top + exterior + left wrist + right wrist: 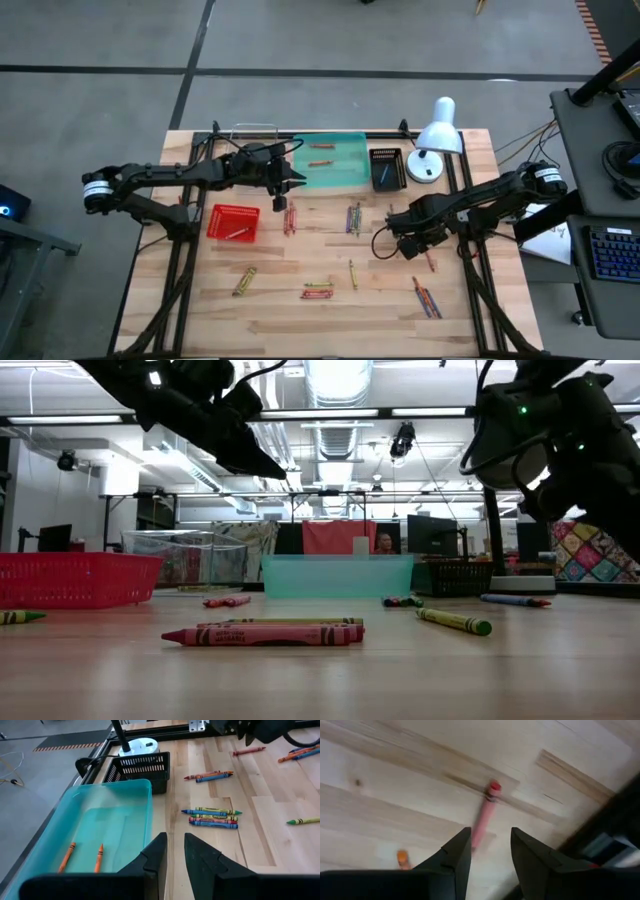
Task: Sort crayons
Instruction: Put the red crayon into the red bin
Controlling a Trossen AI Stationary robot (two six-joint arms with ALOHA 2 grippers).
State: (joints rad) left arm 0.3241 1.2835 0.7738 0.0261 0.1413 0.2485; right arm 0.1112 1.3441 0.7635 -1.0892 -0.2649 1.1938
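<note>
From above, crayons (318, 290) lie scattered in small groups over the wooden tabletop (270, 320). Two orange ones rest in the teal tray (305, 178) at the far edge, one lies in the red basket (232, 222), and one blue stick is in the black basket (386, 167) beside the white lamp (436, 128). The left end effector (284, 190) hangs just in front of the teal tray; the right end effector (408, 242) is low over the right part of the tabletop.

At table height, a red crayon and a yellow-green one lie close to the camera, with both arms overhead.

The left wrist view shows the left end effector (174, 854) with its fingers a narrow gap apart and nothing between them, over the tray's near edge.

The right wrist view shows the right end effector (490, 851) spread, with a red crayon (485, 815) lying on the wood between and ahead of the fingertips, seemingly not pinched.
</note>
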